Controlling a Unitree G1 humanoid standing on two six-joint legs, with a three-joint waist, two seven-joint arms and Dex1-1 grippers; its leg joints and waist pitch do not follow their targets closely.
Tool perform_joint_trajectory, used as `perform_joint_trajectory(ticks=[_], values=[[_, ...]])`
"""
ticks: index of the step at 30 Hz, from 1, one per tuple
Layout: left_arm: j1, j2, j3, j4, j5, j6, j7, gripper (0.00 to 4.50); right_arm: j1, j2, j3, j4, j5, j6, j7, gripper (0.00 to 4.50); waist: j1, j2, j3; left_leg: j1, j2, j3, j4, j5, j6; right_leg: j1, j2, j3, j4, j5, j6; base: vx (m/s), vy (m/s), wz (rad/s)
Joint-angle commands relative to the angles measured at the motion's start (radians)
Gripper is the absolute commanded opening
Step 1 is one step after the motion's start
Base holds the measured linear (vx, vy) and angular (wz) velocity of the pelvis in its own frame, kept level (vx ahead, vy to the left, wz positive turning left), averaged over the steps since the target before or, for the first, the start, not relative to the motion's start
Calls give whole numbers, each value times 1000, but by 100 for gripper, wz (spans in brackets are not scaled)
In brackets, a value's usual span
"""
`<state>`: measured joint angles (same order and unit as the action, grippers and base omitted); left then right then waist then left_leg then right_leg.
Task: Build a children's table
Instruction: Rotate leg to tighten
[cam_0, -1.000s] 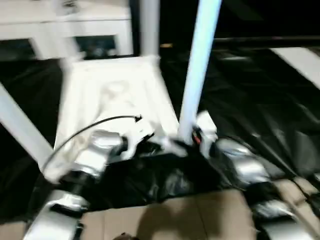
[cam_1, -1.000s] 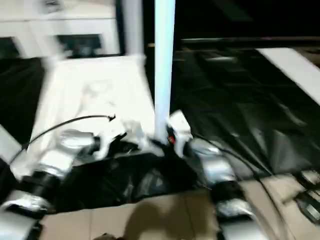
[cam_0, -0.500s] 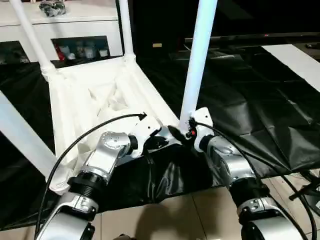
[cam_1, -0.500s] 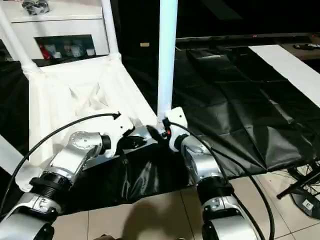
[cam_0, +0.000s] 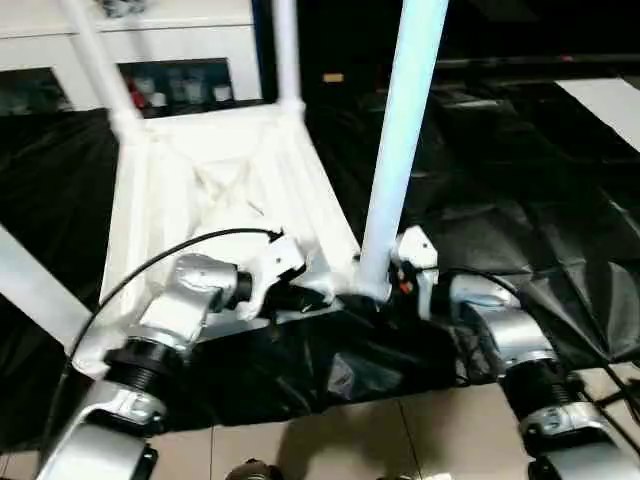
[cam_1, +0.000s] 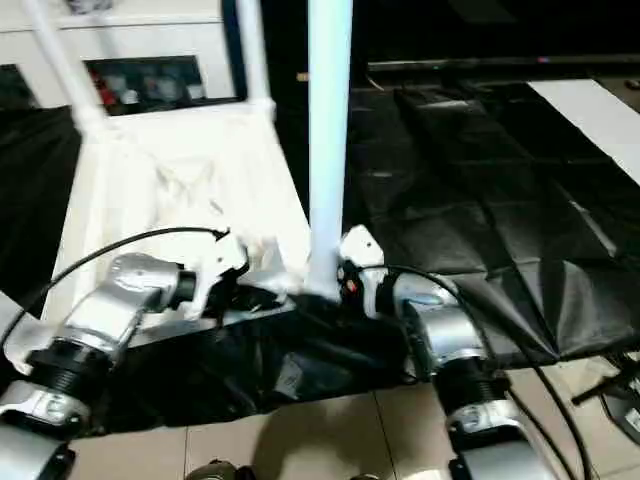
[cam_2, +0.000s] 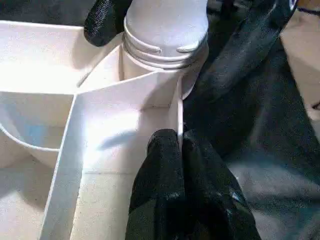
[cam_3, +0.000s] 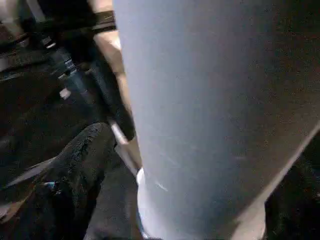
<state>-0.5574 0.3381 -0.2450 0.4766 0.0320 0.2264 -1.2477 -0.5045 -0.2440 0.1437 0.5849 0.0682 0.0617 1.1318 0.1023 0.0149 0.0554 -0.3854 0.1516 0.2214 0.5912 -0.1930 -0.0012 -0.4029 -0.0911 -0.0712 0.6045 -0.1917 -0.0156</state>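
The children's table lies upside down on a black sheet, its white rimmed top (cam_0: 200, 170) facing up. White legs stand in its corner sockets: two at the far corners (cam_0: 287, 50) (cam_0: 95, 60), one at the near left (cam_0: 30, 290), one at the near right (cam_0: 400, 130). My left gripper (cam_0: 315, 295) is shut on the top's thin rim (cam_2: 177, 115) just beside the near right socket. My right gripper (cam_0: 385, 285) is open around the base of the near right leg (cam_3: 210, 100), with one finger (cam_3: 75, 165) standing off each side of the tube.
A white cabinet with glass doors (cam_0: 180, 50) stands behind the table. The black sheet (cam_0: 520, 180) spreads far to the right, with a white strip (cam_0: 610, 100) at its far right. Tiled floor (cam_0: 330, 440) lies in front of the sheet's edge.
The camera has shifted and tilted. My right gripper's fingers have spread wider around the base of the near right leg. My left gripper keeps its hold on the rim.
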Motion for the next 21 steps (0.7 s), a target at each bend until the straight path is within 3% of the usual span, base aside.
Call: perform_joint_trajectory(ticks=[1,2,3,4,5,7,8,9,12,17,21], values=[[-21,-14,-25,-40,-40,-28,-52,0,8,18,85,-10,-7,27,73,421,2,7,-61,33,101,-49,-76,-232,44,42,-84,53,-64,-157,-283,0,0,0],[-22,-6,-19,-40,-44,-23,-57,0,4,17,91,-13,-4,31,87,421,1,0,-58,35,103,-50,-79,-267,17,39,-85,55,-68,-220,-267,0,0,0],[-22,-6,-19,-40,-44,-23,-57,0,4,17,91,-13,-4,31,87,421,3,2,-58,40,103,-49,-81,-280,5,36,-85,56,-71,-240,-260,0,0,0],[-24,12,-13,-42,-51,-15,-72,0,-4,15,102,-20,4,41,118,398,0,-19,-57,42,102,-46,-83,-289,-5,34,-84,59,-74,-258,-250,0,0,0],[-27,26,-12,-40,-54,-9,-88,0,-11,14,110,-20,8,45,146,390,7,-14,-57,36,101,-49,-80,-275,-5,37,-93,62,-71,-280,-244,0,0,0],[-28,40,-16,-32,-56,-8,-111,0,-19,8,123,-11,9,39,190,388,9,-11,-58,35,103,-49,-82,-256,-9,35,-93,61,-71,-277,-234,0,0,0],[-29,45,-17,-26,-52,-11,-111,0,-21,7,129,-6,6,37,200,380,11,-27,-59,35,102,-48,-80,-234,-3,35,-92,62,-65,-250,-236,0,0,0],[-32,55,-17,-15,-51,-14,-121,0,-29,8,136,5,2,36,211,356,16,-27,-58,41,103,-44,-79,-227,0,27,-93,63,-66,-242,-239,0,0,0],[-33,61,-16,-8,-49,-17,-120,0,-36,15,136,24,1,36,215,351,15,-25,-60,35,102,-45,-79,-205,-1,33,-91,61,-60,-198,-248,0,0,0],[-41,57,-17,3,-51,-16,-119,0,-41,30,125,31,8,50,195,297,16,-26,-63,31,99,-44,-74,-173,16,38,-91,59,-54,-142,-263,0,0,0],[-42,39,-10,16,-46,-30,-81,0,-36,51,118,53,0,22,156,272,16,-15,-63,32,99,-45,-76,-190,4,39,-89,58,-55,-143,-265,0,0,0]])
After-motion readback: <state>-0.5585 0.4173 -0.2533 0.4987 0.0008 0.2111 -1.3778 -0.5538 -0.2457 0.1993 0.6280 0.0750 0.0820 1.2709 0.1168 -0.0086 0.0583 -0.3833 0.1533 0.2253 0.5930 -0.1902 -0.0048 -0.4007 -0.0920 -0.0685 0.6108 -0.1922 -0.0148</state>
